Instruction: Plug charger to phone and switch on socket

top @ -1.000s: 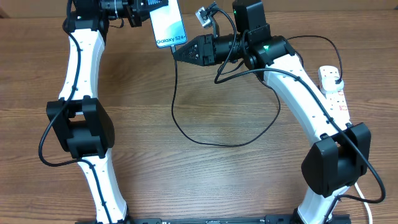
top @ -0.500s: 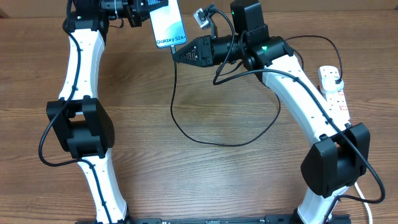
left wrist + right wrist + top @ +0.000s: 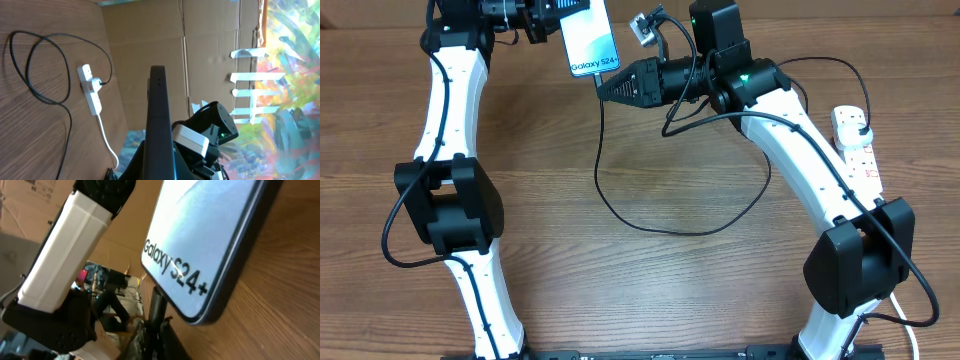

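Right claw (image 3: pixel 608 86) is clenched on the connector end of the long thin black charger cable (image 3: pixel 690 234), with its tip just beside the lower short edge of the slim black-edged smartphone (image 3: pixel 592 38). Your left claw (image 3: pixel 542 22) grasps that phone at the far side of the wooden tabletop (image 3: pixel 620 300). Its long axis runs away from you, and the near end faces the right claw. The teal screen reads "Galaxy S24+". You likely need a push along that axis. The white power strip (image 3: pixel 857 148) lies well apart at the right.
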Tool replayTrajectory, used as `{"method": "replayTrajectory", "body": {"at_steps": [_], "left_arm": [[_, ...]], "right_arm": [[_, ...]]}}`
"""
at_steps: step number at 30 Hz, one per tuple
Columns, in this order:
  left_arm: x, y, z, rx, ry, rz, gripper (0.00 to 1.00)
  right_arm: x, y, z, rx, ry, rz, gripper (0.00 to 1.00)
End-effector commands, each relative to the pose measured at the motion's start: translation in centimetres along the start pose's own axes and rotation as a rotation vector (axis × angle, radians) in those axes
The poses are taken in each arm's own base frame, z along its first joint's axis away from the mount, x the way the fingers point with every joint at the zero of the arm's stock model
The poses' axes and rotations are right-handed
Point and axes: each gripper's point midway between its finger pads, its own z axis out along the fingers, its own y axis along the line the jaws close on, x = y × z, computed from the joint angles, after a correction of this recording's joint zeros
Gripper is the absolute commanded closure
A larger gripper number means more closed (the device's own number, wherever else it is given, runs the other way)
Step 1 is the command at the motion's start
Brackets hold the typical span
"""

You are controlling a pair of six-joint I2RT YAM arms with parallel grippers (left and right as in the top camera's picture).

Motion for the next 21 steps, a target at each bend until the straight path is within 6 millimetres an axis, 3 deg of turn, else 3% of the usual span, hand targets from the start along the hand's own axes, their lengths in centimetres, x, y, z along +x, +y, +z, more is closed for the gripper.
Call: {"method": "replayTrajectory", "body": {"at_steps": [1,21], "left_arm": [[0.6,-1.2,0.2,0.015,0.036,0.046,0.96],[1.4,-0.9,1.8,0.022,0.067,0.081,0.96]], "right_arm": [[-0.3,-0.2,0.0,0.007,-0.012,0.003,0.96],[-1.4,-0.4,-0.8,0.006,-0.048,0.004,0.96]]}}
